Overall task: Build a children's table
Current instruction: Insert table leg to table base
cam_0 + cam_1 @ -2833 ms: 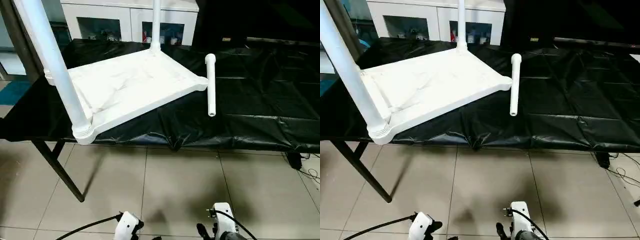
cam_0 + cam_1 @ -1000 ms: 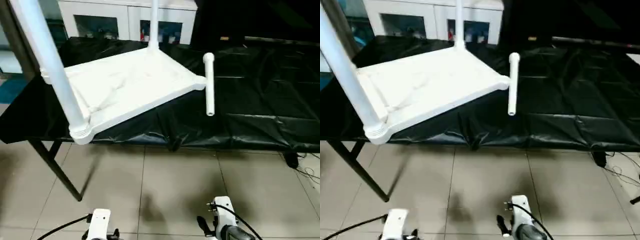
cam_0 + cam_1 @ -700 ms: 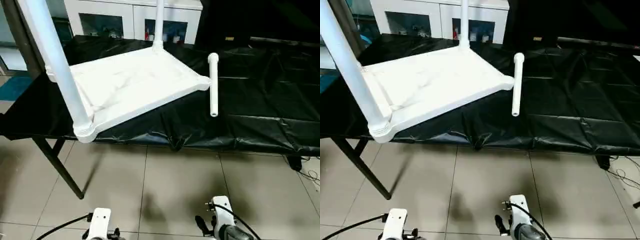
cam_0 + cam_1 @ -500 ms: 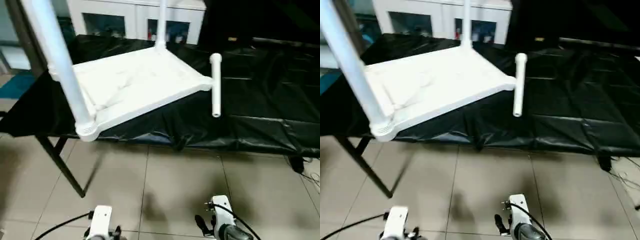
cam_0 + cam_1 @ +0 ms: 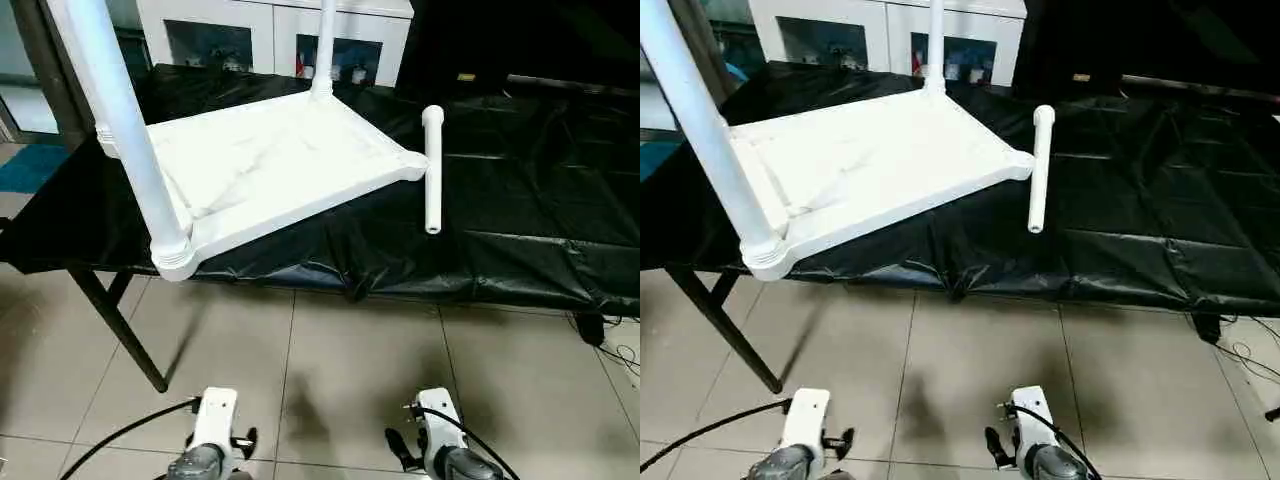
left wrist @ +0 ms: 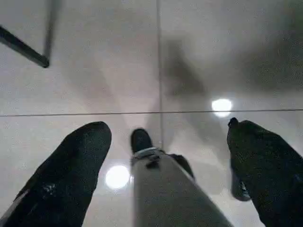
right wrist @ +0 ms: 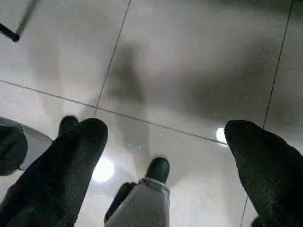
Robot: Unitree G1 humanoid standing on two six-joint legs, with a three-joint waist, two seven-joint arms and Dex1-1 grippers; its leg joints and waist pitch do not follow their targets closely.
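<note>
Grey floor tiles (image 5: 350, 370) lie before your black-draped work table (image 5: 520, 210). No legible writing anywhere. At left, the children's table (image 5: 270, 170) rests upside down, its near corner overhanging the edge, two legs upright. One loose leg (image 5: 432, 170) lies just right. Your left gripper (image 6: 163, 156) and right gripper (image 7: 163, 156) hang wide apart, empty, above tiles.

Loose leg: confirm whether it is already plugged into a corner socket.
No, the loose leg lies flat on the black cloth beside the tabletop.
</note>
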